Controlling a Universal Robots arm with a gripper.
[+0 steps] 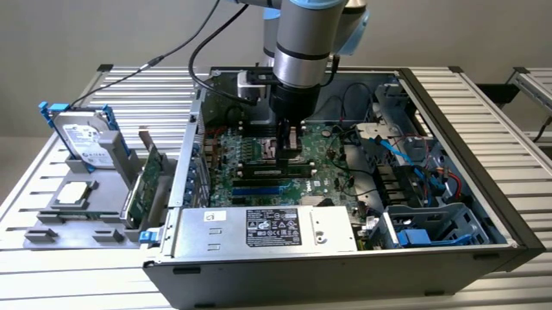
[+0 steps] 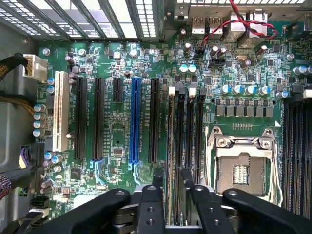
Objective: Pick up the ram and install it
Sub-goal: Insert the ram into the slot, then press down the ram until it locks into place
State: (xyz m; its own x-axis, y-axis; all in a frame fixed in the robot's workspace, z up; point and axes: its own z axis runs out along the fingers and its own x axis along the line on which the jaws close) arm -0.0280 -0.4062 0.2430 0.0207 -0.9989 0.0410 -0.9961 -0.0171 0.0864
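Observation:
The ram (image 2: 171,136) is a thin dark-green stick that stands on edge in one of the black memory slots on the motherboard (image 2: 117,136), beside the processor socket. In the exterior view the ram (image 1: 276,170) shows its row of black chips just below the arm's tool. My gripper (image 2: 172,178) hangs right over the middle of the stick. Its two black fingers (image 2: 158,183) straddle the stick's top edge, with a small gap on each side. In the exterior view my gripper (image 1: 291,145) points straight down into the open computer case (image 1: 448,103). Nothing is lifted.
The processor socket (image 2: 241,168) lies close beside the memory slots. A blue card slot (image 2: 135,122) and black ones lie on the other side. The power supply (image 1: 267,227), a drive cage with blue cables (image 1: 423,194), a green expansion card (image 1: 147,184) and a hard drive (image 1: 86,139) surround the work area.

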